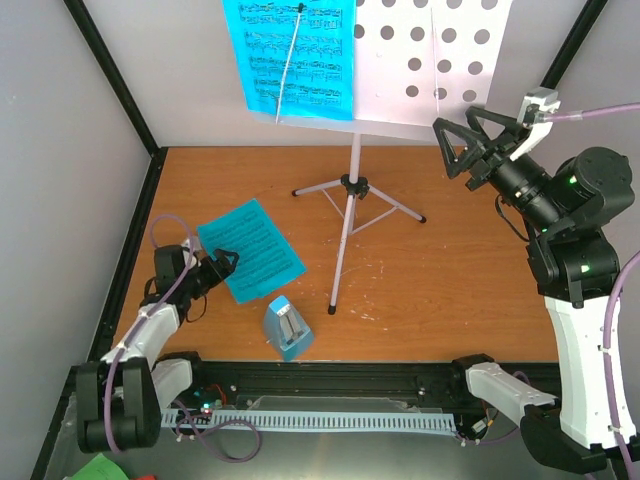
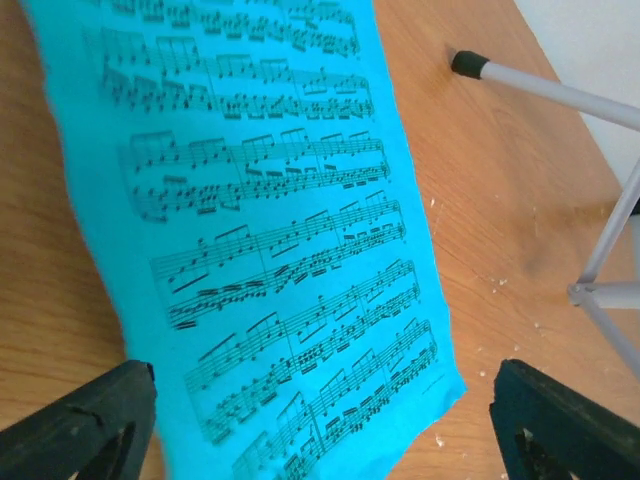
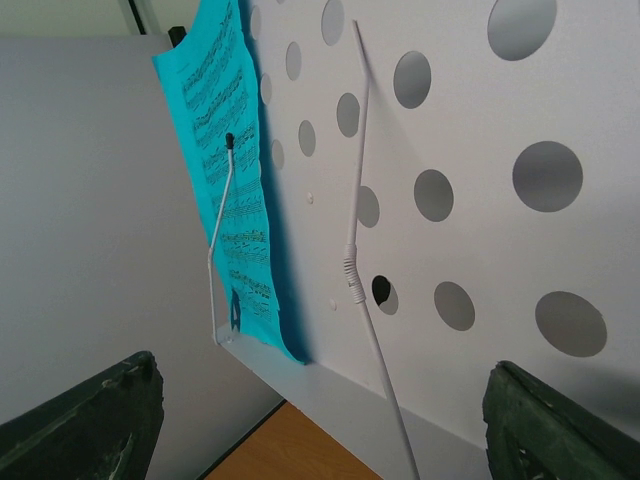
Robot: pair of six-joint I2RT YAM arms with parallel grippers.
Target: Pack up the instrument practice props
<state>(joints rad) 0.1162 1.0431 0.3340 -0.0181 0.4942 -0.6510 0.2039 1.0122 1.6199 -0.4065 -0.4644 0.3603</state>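
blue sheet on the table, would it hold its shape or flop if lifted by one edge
Probably floppy: the sheet looks paper-thin, and its edges look wavy in the left wrist view. Likely very light, so a push may just slide it across the smooth wooden table. Lying flat, its edge may be hard to catch.

I see bright-blue sheet music [image 2: 270, 240], black staves in rows, on the orange-brown wood table [image 2: 500, 200], between the black fingers [image 2: 80, 430] of my left gripper [image 2: 325, 420]. Ahead of my right gripper [image 3: 320, 415]: pale grey desk [image 3: 600, 100] dotted with round holes, another bright-blue page [image 3: 225, 170].
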